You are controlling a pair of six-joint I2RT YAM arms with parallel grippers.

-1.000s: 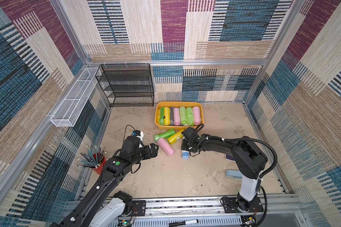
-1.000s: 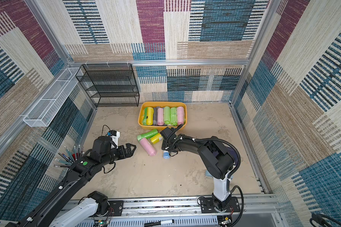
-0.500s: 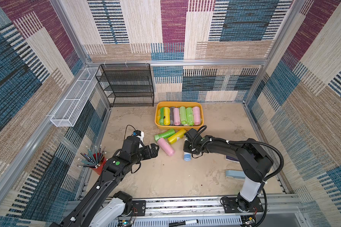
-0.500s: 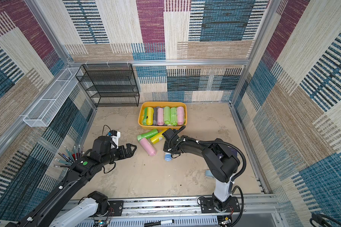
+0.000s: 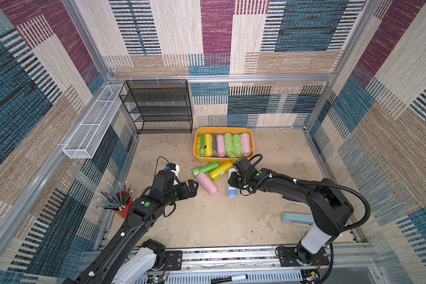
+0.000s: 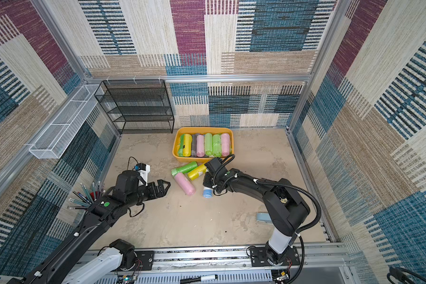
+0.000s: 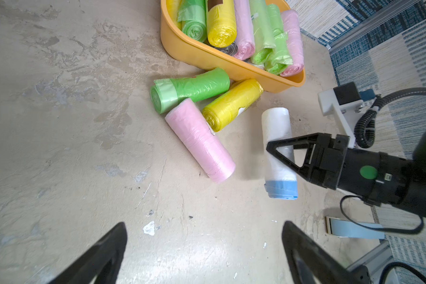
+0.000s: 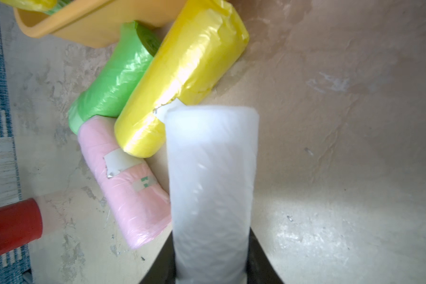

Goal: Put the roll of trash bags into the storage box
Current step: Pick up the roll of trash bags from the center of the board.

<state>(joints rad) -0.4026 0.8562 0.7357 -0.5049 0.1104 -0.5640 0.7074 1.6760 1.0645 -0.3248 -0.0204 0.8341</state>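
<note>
No legible text anywhere; paper sticker (image 8: 119,162) on pink roll (image 8: 128,199) too blurred to read.

Overhead stereo pair facing down; close wrist views, common white roll (image 7: 276,123)

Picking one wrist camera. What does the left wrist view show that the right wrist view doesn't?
Only left wrist: the blue end of the white plastic trash-bag roll, a pale blue flat object. Only right wrist: a red cylindrical cup. Both: that roll in the right pincer, the green plastic roll, yellow plastic roll, pink plastic roll on the floor, the orange-yellow plastic storage tub.
</note>
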